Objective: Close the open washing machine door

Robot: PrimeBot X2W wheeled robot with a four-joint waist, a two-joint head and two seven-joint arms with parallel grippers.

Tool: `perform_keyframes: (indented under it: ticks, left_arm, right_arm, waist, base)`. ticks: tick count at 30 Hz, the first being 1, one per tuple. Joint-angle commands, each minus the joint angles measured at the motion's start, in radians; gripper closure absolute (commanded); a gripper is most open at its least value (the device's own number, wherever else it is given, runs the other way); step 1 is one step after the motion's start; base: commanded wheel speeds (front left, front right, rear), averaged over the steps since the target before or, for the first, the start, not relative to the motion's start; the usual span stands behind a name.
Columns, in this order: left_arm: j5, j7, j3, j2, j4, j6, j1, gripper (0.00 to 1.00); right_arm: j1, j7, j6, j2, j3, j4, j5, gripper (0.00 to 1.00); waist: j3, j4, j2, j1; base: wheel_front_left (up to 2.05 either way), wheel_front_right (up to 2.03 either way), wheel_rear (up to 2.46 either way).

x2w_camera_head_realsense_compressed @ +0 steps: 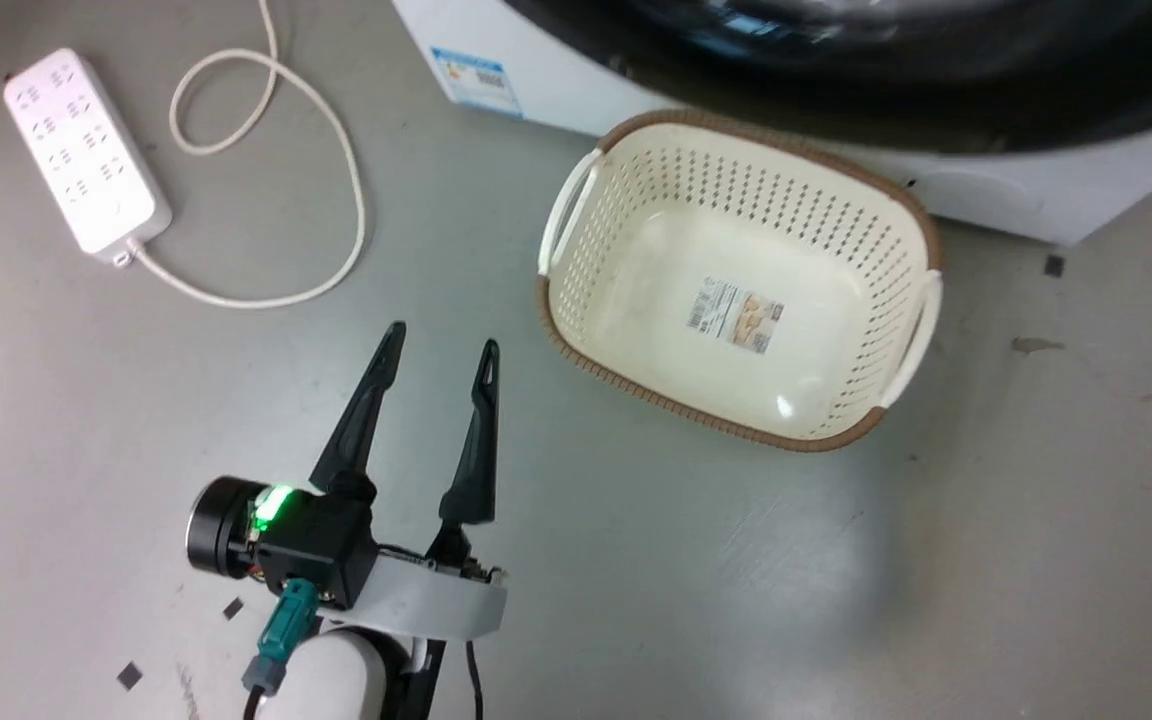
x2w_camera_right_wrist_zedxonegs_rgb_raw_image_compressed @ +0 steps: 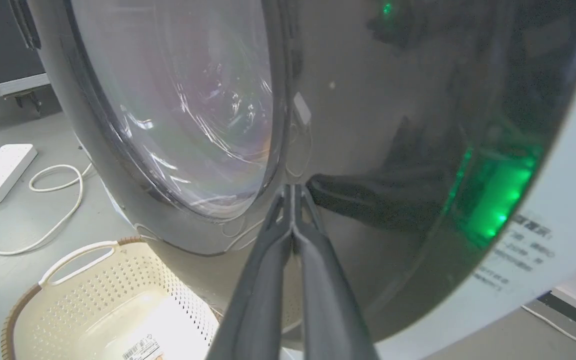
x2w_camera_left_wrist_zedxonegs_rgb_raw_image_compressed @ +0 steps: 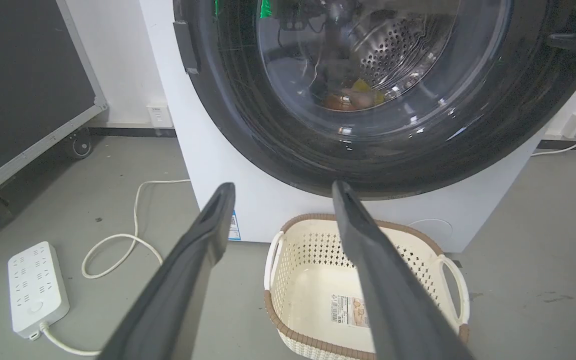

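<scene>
The large round glossy black washing machine door [x2w_camera_right_wrist_zedxonegs_rgb_raw_image_compressed: 368, 125] is above the cream perforated basket [x2w_camera_head_realsense_compressed: 736, 170]. Right gripper [x2w_camera_right_wrist_zedxonegs_rgb_raw_image_compressed: 293, 189]: fingers pressed together, tips on the door. Left gripper [x2w_camera_head_realsense_compressed: 442, 338]: spread wide, empty.

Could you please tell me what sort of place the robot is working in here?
Probably a lab or test room staged as a laundry corner: a front-loading washing machine, a cream laundry basket on the grey floor before it, and a wheeled black equipment case nearby.
</scene>
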Motion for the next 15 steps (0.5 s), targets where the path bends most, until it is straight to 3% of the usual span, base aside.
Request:
perform_keyframes:
  ticks: [1, 8, 15]
  left_arm:
    - [-0.004, -0.005, -0.004, -0.001, -0.005, 0.005, -0.013, 0.0]
    - [-0.012, -0.005, -0.016, -0.002, -0.015, 0.025, -0.022, 0.0]
    - [-0.019, -0.005, -0.008, -0.002, -0.001, 0.033, -0.012, 0.0]
  right_arm:
    - [-0.032, 0.003, -0.002, -0.009, -0.008, 0.013, 0.006, 1.0]
    - [-0.14, -0.004, -0.002, -0.004, -0.041, 0.112, -0.005, 1.0]
    - [-0.102, -0.068, -0.002, 0.037, -0.033, 0.158, -0.011, 1.0]
  waist:
    - [0.012, 0.009, 0.0, -0.0003]
    - [0.027, 0.016, 0.0, -0.0003]
    - [-0.029, -0.006, 0.0, -0.0003]
  base:
    - [0.0, 0.0, 0.0]
    - [0.0, 0.0, 0.0]
    - [0.0, 0.0, 0.0]
